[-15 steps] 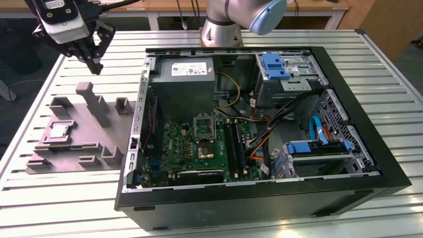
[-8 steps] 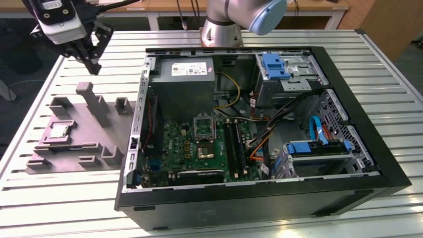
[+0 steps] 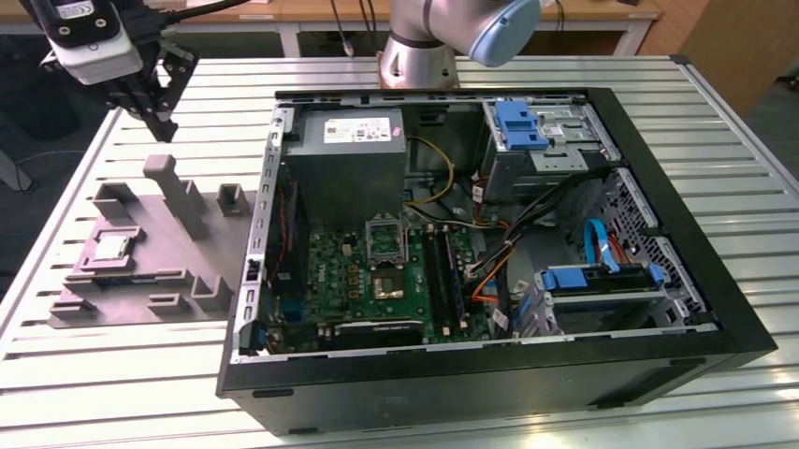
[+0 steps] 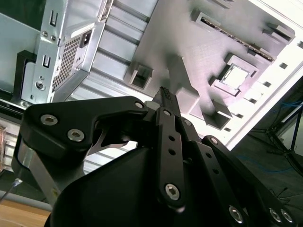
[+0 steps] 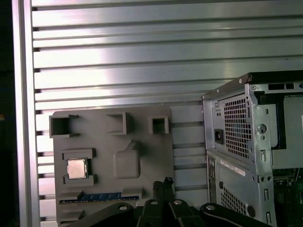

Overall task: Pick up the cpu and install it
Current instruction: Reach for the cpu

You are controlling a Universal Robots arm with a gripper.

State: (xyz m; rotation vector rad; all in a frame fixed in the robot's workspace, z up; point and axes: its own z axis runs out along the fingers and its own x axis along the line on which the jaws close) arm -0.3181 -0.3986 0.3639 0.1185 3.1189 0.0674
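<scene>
On the grey tray (image 3: 125, 292): we see the cpu (image 3: 112, 248) lying flat in its square pocket, with the silvery top up. In the first wrist view the cpu (image 5: 76, 169) sits in the same pocket, and nothing touches it.
Tray's place: it is on the table (image 3: 125, 383), near the edge at the exterior view's left, just beside the open computer case (image 3: 500, 379).
Gripper (image 3: 160, 129): it hangs above the table's far corner on that side, beyond the tray's far end and well apart from the cpu. It holds nothing. The pincer seems closed tip to tip, though the angle is poor.
Socket (image 3: 387, 282): it is on the motherboard (image 3: 331, 271) inside the case, and we see no cpu in it.
Done: we judge that no step is done so far.
Left: the picking up and the installing are both not yet done.
</scene>
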